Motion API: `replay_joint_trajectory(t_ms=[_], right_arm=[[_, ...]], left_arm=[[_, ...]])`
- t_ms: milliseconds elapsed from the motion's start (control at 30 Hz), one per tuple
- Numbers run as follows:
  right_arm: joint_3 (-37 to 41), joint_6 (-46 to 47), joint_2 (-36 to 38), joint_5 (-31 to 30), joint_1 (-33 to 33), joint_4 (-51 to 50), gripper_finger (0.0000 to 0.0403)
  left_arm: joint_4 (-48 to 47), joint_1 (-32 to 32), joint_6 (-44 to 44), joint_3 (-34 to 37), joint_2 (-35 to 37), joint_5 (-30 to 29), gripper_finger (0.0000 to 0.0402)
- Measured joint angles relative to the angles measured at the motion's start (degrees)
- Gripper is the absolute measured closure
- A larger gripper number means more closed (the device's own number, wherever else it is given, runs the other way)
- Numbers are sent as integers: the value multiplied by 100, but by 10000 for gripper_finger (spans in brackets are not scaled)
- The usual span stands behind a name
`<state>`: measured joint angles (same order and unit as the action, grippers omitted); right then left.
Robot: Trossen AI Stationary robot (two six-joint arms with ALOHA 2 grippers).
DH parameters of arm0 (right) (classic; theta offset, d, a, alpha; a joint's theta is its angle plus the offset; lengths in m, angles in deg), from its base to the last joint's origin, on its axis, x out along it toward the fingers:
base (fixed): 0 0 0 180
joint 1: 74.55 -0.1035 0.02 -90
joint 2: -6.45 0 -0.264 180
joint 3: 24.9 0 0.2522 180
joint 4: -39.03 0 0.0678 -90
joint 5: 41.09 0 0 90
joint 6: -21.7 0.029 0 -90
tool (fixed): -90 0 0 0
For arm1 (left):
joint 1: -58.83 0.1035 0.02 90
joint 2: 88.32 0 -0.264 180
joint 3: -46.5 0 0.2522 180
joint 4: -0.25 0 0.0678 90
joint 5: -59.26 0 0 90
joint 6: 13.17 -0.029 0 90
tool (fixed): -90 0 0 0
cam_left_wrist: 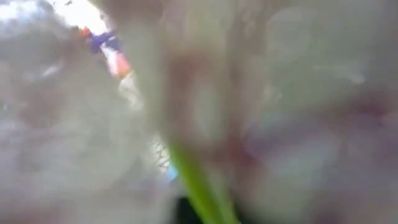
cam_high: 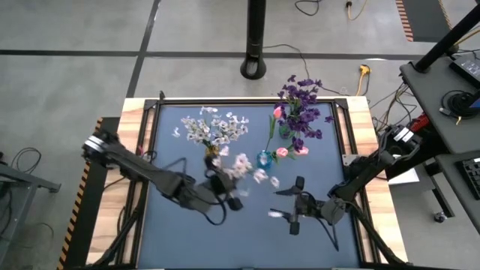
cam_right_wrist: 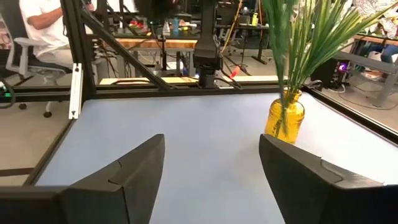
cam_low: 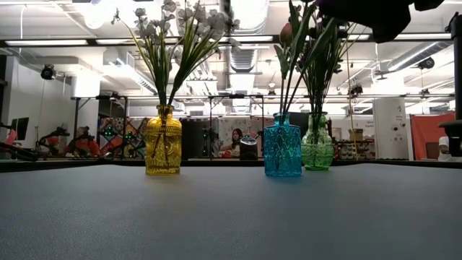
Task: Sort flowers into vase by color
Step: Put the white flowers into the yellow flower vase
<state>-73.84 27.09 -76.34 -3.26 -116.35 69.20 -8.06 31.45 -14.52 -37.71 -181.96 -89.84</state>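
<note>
While the left gripper (cam_high: 225,189) hangs over the near-middle of the table (cam_high: 172,240), we see it clenched on a pale blossom spray (cam_high: 244,166); its wrist view is filled by blurred whitish petals and one green stem (cam_left_wrist: 198,186), so the flower sits right against the camera; from above, the spray's blossoms spread from the gripper toward the blue vase (cam_high: 264,159). To the right, the right gripper (cam_high: 295,202) hovers near the table's near-right part with its jaws released and wide apart; nothing lies between its fingers (cam_right_wrist: 124,180), and in its wrist view only bare tabletop shows there.

Across the middle of the table stand three glass vases; the yellow vase (cam_low: 164,141) on the left holds the white sprays (cam_high: 214,129), which fan out toward the far-left; the blue vase stands right of it, in the centre, with pink tulip buds (cam_high: 291,151) on green stems leaning to the right; the green vase (cam_low: 317,143) stands just beyond and right of the blue one, carrying the dark purple sprays (cam_high: 301,105) at the far-right. In the low view the blue and green vases appear side by side, nearly touching, though we cannot tell whether they do; the yellow vase stands well apart from them. Beyond the table a person (cam_low: 235,141) sits in the room.
</note>
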Motion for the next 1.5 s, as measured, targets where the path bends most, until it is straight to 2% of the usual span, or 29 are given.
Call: replay_joint_trajectory(t_ms=[100, 200, 333, 700, 967, 1500], right_arm=[[0, 2, 7, -1, 4, -36, 143], [0, 8, 6, -9, 4, -37, 140], [0, 5, 7, -12, 4, -45, 143], [0, 2, 5, -16, 19, -43, 141], [0, 0, 5, -23, 20, -41, 145], [1, 4, 5, -36, 20, -41, 147]], left_arm=[[-1085, 1, 577, 25, 565, -16, 400], [-1668, 30, 819, 184, 1012, -263, 400], [-1688, 90, 851, 554, 1640, -554, 400], [-1649, 571, 1046, 1611, 3013, -731, 400], [-1499, 688, 1414, 2101, 3177, -580, 400], [-1346, 766, 1602, 2140, 3029, -444, 400]])
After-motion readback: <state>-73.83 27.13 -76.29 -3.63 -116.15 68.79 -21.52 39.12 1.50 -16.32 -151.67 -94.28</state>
